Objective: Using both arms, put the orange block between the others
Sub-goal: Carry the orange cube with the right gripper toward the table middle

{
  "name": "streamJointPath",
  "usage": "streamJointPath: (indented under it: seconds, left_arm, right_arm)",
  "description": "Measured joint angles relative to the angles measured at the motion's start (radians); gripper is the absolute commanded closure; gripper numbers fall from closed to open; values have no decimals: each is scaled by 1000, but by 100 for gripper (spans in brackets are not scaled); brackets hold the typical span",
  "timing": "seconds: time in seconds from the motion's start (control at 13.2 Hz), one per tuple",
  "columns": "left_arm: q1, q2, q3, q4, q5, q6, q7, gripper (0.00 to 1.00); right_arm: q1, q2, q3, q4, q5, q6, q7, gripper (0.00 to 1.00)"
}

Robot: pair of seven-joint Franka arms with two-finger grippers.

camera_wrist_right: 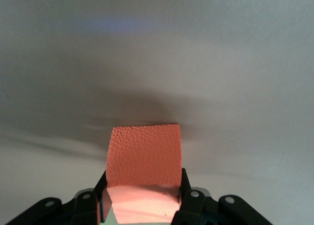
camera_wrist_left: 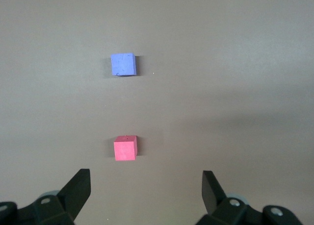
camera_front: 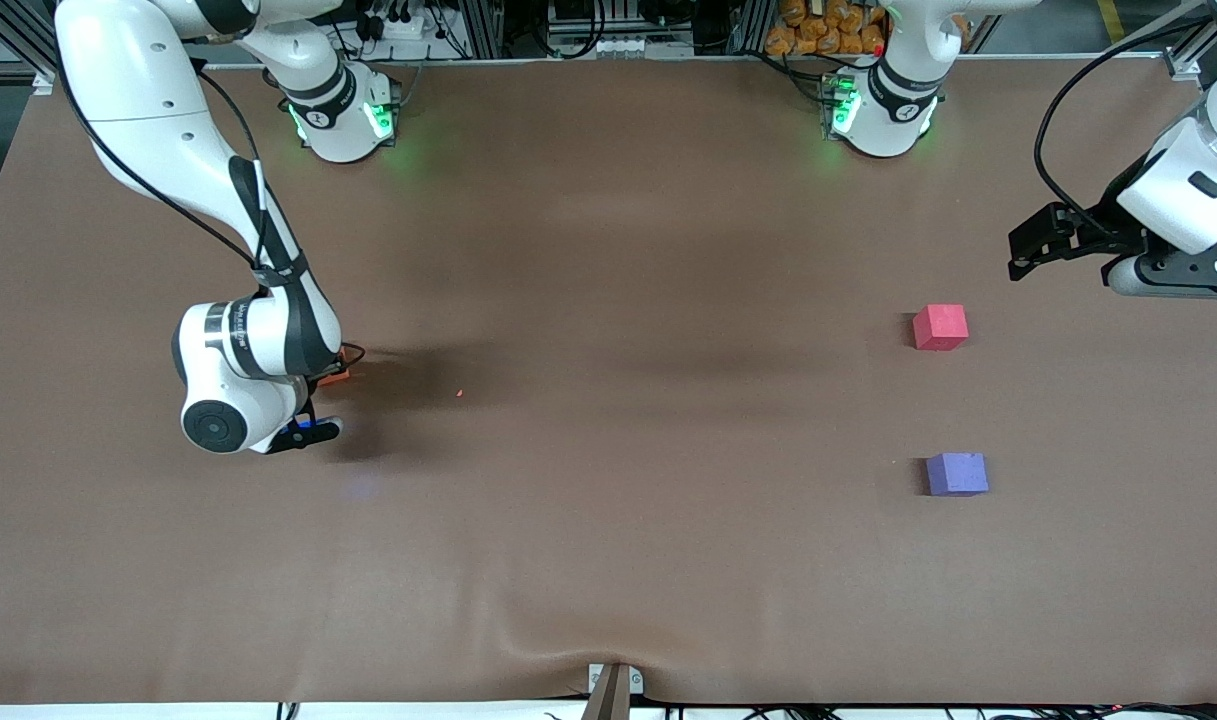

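Observation:
The orange block (camera_wrist_right: 143,156) sits between the fingers of my right gripper (camera_wrist_right: 142,195), which press on both of its sides. In the front view only a sliver of the orange block (camera_front: 338,377) shows under the right wrist, low at the table toward the right arm's end. The pinkish-red cube (camera_front: 940,327) and the purple-blue cube (camera_front: 957,474) lie apart toward the left arm's end, the purple one nearer the front camera. My left gripper (camera_front: 1030,250) hangs open in the air by the pinkish-red cube (camera_wrist_left: 125,148), empty. The purple-blue cube (camera_wrist_left: 123,64) shows in the same wrist view.
A brown cover (camera_front: 608,300) spreads over the whole table. A tiny orange crumb (camera_front: 459,392) lies near the right gripper. A metal clamp (camera_front: 613,685) sits at the table's front edge. The gap between the two cubes is about one cube wide or more.

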Motion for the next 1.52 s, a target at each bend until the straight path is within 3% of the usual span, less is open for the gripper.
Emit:
streamJointPath:
  seconds: [0.23, 0.46, 0.99, 1.29, 1.52]
  left_arm:
    - [0, 0, 0, 0, 0, 0, 0, 0]
    - [0, 0, 0, 0, 0, 0, 0, 0]
    - [2, 1, 2, -1, 0, 0, 0, 0]
    - [10, 8, 6, -2, 0, 0, 0, 0]
    - [11, 9, 8, -1, 0, 0, 0, 0]
  right_arm:
    - [1, -1, 13, 62, 7, 45, 2, 66]
    - [37, -8, 73, 109, 90, 109, 112, 67]
    - [405, -6, 88, 113, 253, 219, 671, 67]
    - [449, -3, 86, 112, 425, 240, 724, 62]
    - [461, -3, 87, 112, 456, 240, 724, 59]
